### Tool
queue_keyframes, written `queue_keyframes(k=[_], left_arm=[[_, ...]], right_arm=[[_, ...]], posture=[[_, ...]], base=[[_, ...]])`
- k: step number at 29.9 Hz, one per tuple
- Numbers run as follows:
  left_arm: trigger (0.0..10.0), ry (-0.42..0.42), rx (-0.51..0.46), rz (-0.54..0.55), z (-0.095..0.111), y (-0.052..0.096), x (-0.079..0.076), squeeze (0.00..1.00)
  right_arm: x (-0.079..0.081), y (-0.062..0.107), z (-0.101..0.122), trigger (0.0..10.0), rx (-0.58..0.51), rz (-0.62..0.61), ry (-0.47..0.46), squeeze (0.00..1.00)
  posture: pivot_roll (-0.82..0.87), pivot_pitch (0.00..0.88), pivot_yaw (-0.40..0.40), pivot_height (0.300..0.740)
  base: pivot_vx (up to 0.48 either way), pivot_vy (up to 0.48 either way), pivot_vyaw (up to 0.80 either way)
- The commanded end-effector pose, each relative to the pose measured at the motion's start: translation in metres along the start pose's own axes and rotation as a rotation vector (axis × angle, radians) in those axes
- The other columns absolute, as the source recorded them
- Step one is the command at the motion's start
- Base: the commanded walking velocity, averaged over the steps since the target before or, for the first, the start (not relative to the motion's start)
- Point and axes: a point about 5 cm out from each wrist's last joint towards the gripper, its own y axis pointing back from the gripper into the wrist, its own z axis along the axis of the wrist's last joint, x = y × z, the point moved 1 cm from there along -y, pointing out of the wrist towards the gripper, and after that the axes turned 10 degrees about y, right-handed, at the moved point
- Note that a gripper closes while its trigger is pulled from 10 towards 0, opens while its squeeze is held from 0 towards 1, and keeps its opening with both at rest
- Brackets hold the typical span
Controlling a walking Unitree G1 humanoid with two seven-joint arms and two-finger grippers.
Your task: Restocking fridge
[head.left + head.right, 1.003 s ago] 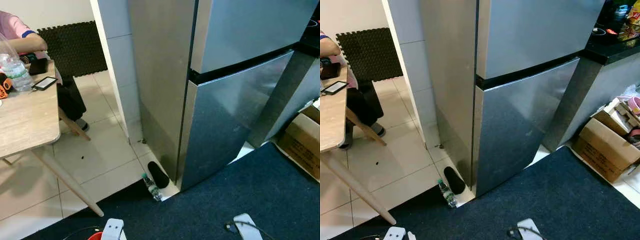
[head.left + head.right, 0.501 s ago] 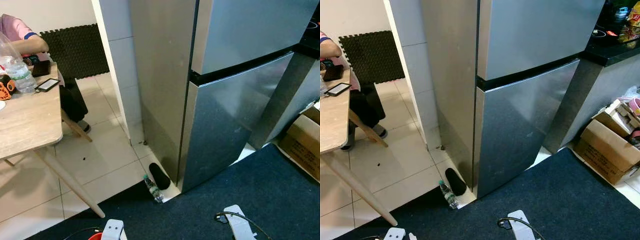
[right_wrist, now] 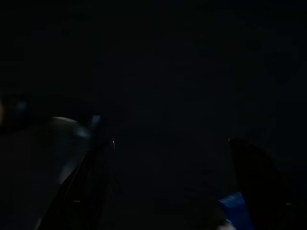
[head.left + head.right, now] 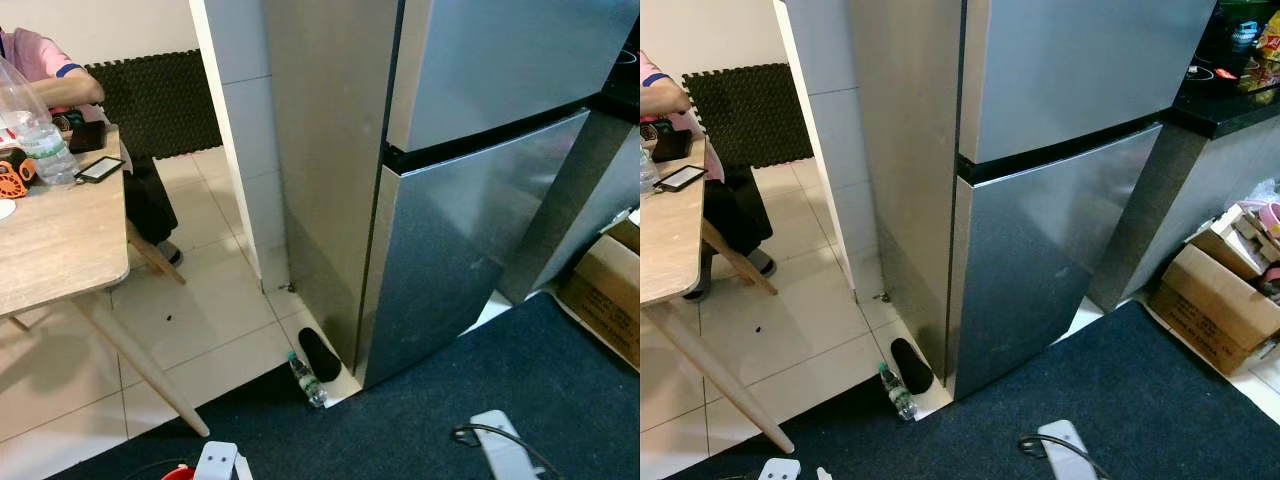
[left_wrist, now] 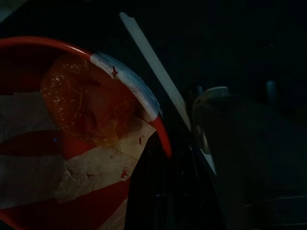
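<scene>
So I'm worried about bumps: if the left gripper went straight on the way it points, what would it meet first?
Probably the dark mat on the floor, which lies right ahead of the left gripper's finger; depth is unclear in the dark wrist view.

White left arm low at frame bottom. White right arm low too, black cable looped at wrist. Right gripper's long black fingers spread apart.

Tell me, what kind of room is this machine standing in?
Most likely a home kitchen with an eating corner. A tall steel fridge with both doors shut stands on tiled floor, a dark counter with packets runs beside it, and a person sits at a wooden table.
</scene>
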Motion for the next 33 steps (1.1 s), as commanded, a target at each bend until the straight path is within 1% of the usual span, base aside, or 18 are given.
queue_keyframes(k=[1,2,4,5,6,7,8,9,11,14,16,21,22,23,26,29,30,33], left_arm=[[10.0,-0.022,0.029,0.067,-0.012,0.002,0.009,0.00],[10.0,-0.034,0.023,0.089,-0.011,0.002,0.011,0.00],[10.0,-0.012,-0.018,0.161,0.011,0.004,0.036,0.00],[10.0,-0.012,-0.018,0.161,0.011,0.004,0.036,0.00],[10.0,0.005,-0.026,0.171,0.017,0.005,0.044,0.00],[10.0,0.072,-0.045,0.171,0.020,0.005,0.048,0.00],[10.0,0.072,-0.045,0.171,0.020,0.005,0.048,0.00],[10.0,0.106,-0.056,0.169,0.020,0.005,0.048,0.00],[10.0,0.234,-0.101,0.152,0.027,0.005,0.044,0.00],[10.0,0.247,-0.113,0.132,0.031,0.004,0.041,0.00],[10.0,0.226,-0.146,0.101,0.041,0.003,0.034,0.00],[10.0,0.213,-0.158,0.060,0.046,0.002,0.027,0.00],[10.0,0.199,-0.154,0.017,0.048,0.001,0.018,0.00],[10.0,0.178,-0.152,-0.002,0.048,0.000,0.014,0.00],[10.0,0.146,-0.151,-0.014,0.047,0.000,0.011,0.00],[10.0,0.173,-0.142,-0.034,0.042,0.000,0.008,0.00],[10.0,0.154,-0.131,-0.040,0.039,-0.001,0.006,0.00],[10.0,0.150,-0.107,-0.055,0.033,-0.001,0.002,0.00]], right_arm=[[-0.019,0.002,-0.003,10.0,0.006,-0.090,0.008,0.00],[-0.028,0.003,-0.003,10.0,0.008,-0.126,0.027,0.00],[-0.040,0.004,0.005,10.0,-0.023,-0.158,-0.031,0.00],[-0.040,0.004,0.005,10.0,-0.023,-0.158,-0.031,0.00],[-0.040,0.004,0.012,10.0,-0.057,-0.139,-0.079,0.00],[-0.040,0.004,0.032,10.0,-0.145,-0.108,-0.171,0.00],[-0.040,0.004,0.032,10.0,-0.145,-0.108,-0.171,0.00],[-0.040,0.005,0.039,10.0,-0.178,-0.105,-0.206,0.00],[-0.043,0.006,0.058,10.0,-0.253,-0.096,-0.371,0.00],[-0.040,0.007,0.066,10.0,-0.277,-0.069,-0.394,0.00],[-0.034,0.007,0.075,10.0,-0.297,-0.039,-0.349,0.00],[-0.029,0.006,0.075,10.0,-0.291,-0.017,-0.332,0.00],[-0.024,0.004,0.062,10.0,-0.252,-0.001,-0.361,0.00],[-0.022,0.003,0.057,10.0,-0.233,0.008,-0.367,0.00],[-0.018,0.002,0.050,10.0,-0.209,0.017,-0.363,0.00],[-0.009,0.001,0.038,10.0,-0.183,0.053,-0.387,0.00],[-0.007,0.001,0.035,10.0,-0.175,0.059,-0.367,0.00],[-0.009,0.001,0.033,10.0,-0.182,0.065,-0.374,0.00]], posture=[[-0.03,0.000,0.006,0.740],[-0.03,0.000,0.006,0.740],[-0.03,0.000,0.000,0.740],[-0.03,0.000,0.000,0.740],[-0.03,0.000,0.004,0.740],[-0.03,0.000,0.001,0.740],[-0.03,0.000,0.001,0.740],[-0.03,0.000,0.001,0.740],[-0.03,0.000,-0.012,0.740],[-0.02,0.000,-0.005,0.740],[-0.03,0.000,-0.017,0.740],[-0.03,0.000,-0.008,0.740],[-0.03,0.000,-0.014,0.740],[-0.03,0.000,-0.007,0.740],[-0.03,0.000,0.001,0.740],[-0.03,0.000,-0.001,0.740],[-0.03,0.000,-0.002,0.740],[-0.02,0.000,-0.003,0.740]], base=[[0.000,0.000,0.00],[0.000,0.000,0.00],[0.000,0.000,0.00],[0.000,0.000,0.00],[0.000,0.000,0.00],[0.000,0.000,0.00],[0.000,0.000,0.00],[0.000,0.000,0.00],[0.000,0.000,0.00],[0.000,0.000,0.00],[0.000,0.000,0.00],[0.000,0.000,0.00],[0.000,0.000,0.00],[0.000,0.000,0.00],[0.000,0.000,0.00],[0.000,0.000,0.00],[0.000,0.000,0.00],[0.000,0.000,0.00]])
